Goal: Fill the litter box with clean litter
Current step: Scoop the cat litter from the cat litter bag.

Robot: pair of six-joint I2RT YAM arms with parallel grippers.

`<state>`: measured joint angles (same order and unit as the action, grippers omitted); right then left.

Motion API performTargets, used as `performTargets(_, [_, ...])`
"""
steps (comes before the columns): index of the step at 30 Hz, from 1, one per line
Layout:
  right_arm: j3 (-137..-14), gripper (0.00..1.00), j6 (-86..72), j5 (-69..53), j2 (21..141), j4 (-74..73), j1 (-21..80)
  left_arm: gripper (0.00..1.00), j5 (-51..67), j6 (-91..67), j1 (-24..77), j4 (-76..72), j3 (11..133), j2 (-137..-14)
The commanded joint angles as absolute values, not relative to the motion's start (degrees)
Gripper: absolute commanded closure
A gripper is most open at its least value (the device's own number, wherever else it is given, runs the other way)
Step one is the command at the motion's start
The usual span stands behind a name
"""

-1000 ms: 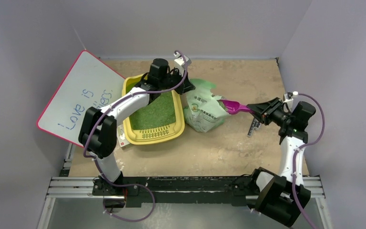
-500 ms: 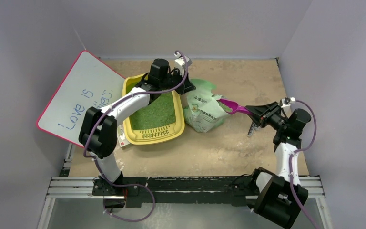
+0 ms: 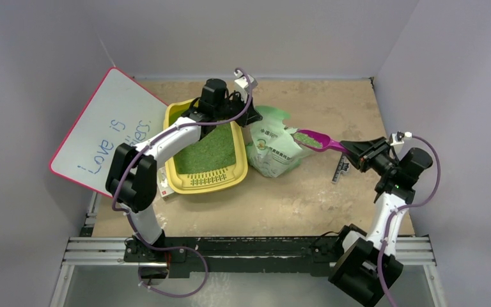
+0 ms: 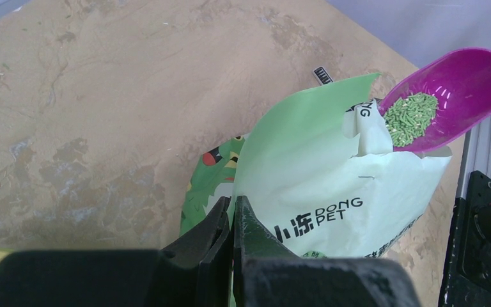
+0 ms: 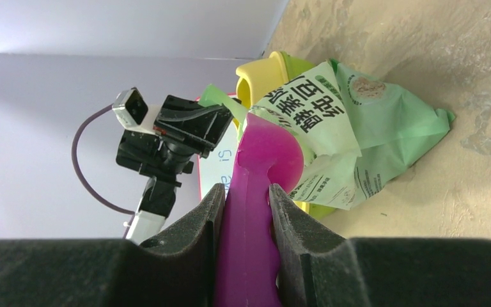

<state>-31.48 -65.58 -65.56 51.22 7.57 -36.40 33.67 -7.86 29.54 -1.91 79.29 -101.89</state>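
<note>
The right jaws are pinching the flat handle of the purple scoop (image 5: 249,192), with one finger pressed on each side of it. The scoop points away from the right arm toward the middle of the counter (image 3: 307,198), and it is lifted, not lying down. Its bowl is turned upward and holds a small heap of green pellets, a portion of the clean litter (image 4: 412,118). The bowl is just at the torn upper edge of the bag (image 4: 307,173), on the side of the bag that faces the right arm.

The left jaws are pressed together and they pinch the thin edge of the same bag at its top, on the side near the litter box (image 3: 172,115). The bag is pale green and crinkled, with printed letters. It stands on the counter with its mouth open upward.

The left arm (image 3: 166,137) reaches over the litter box, a yellow tray that lies just beside the bag, on its left. The floor of the tray is covered with a layer of the green granules, and the slotted strip at its near end is bare. On the other side of the tray a white board (image 3: 96,134) with a pink edge and blue handwriting stands tilted by the left wall. So the tray is between the board and the bag.
</note>
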Motion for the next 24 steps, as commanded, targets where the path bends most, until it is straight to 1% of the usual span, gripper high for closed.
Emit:
performTargets(1, [-35.13,1.00,-64.18,-67.64,48.91,4.82,-36.73,1.00,34.04,-7.24,29.88,-2.19,81.80,-101.70])
performTargets(7, [-34.63,1.00,-64.36,-65.63,45.59,3.08,-36.74,1.00,32.90,-7.60,29.88,-2.59,81.99,-101.69])
performTargets(14, [-37.15,1.00,-61.06,-63.94,45.09,-1.29,-36.74,1.00,32.40,-8.35,29.88,-3.20,81.79,-101.49])
performTargets(24, [-38.61,1.00,-66.70,-66.01,46.07,5.98,-36.74,1.00,31.50,-9.30,29.88,-3.77,81.91,-101.85])
